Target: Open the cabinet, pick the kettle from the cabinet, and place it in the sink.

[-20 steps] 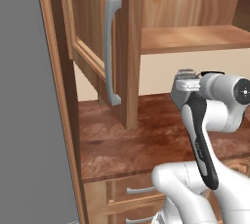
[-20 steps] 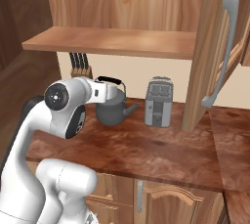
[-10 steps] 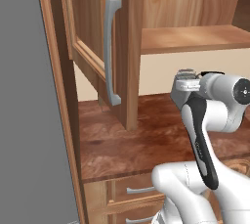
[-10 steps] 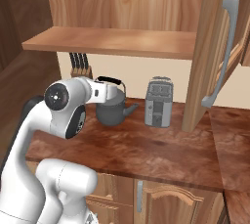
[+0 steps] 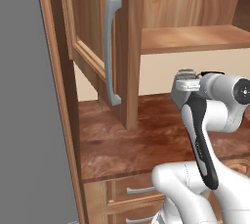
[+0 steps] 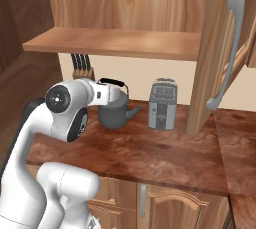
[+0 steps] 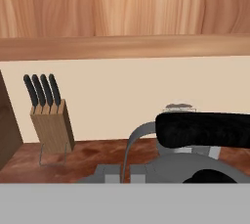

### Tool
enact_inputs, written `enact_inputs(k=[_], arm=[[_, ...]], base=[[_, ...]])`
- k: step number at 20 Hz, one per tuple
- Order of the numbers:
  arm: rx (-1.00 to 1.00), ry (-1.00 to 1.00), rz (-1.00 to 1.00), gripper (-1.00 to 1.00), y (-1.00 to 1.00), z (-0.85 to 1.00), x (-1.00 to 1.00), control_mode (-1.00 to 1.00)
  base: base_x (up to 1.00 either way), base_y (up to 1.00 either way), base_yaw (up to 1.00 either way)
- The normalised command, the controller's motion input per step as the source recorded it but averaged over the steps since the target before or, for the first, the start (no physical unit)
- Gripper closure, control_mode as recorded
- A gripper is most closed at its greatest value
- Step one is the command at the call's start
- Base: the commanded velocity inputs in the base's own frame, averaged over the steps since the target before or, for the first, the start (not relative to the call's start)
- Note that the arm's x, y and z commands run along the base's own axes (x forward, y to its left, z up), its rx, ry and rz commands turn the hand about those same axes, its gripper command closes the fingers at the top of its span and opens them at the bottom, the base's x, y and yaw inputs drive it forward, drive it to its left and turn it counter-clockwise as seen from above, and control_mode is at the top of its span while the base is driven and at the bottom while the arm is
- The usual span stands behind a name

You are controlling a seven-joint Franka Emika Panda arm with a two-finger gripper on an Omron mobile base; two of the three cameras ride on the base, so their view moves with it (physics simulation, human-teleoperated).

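Note:
The cabinet stands open, its left door (image 5: 88, 32) and right door (image 6: 217, 48) both swung out, with a bare wooden shelf (image 6: 115, 43) inside. Below that shelf, just over the countertop (image 6: 150, 153), hangs the dark grey kettle (image 6: 114, 113), spout toward the toaster. My gripper (image 6: 120, 92) is shut on the kettle at its black arched handle. In the hand view the gripper (image 7: 126, 173) pinches the grey handle strut, and the kettle (image 7: 205, 130) fills the lower right. The sink is out of view.
A silver toaster (image 6: 162, 104) stands right of the kettle. A knife block (image 7: 51, 125) sits against the wall on the other side. The open doors jut out over the counter on both sides. A grey panel (image 5: 29, 120) bounds the far left.

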Motion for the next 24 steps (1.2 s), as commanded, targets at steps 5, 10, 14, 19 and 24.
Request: enact_inputs(k=[5,10,14,19,24], arm=[[0.0,0.0,0.0,1.0,0.0,0.0,0.0,1.0],[0.0,0.0,0.0,1.0,0.0,0.0,0.0,1.0],[0.0,0.0,0.0,1.0,0.0,0.0,0.0,1.0],[0.0,0.0,0.0,1.0,0.0,0.0,0.0,1.0],[0.0,0.0,0.0,1.0,0.0,0.0,0.0,1.0]], base=[[-0.32,-0.05,0.0],[-0.61,-0.11,-0.03],[-0.64,-0.11,-0.04],[-0.65,-0.09,-0.04],[-0.41,-0.02,-0.28]])
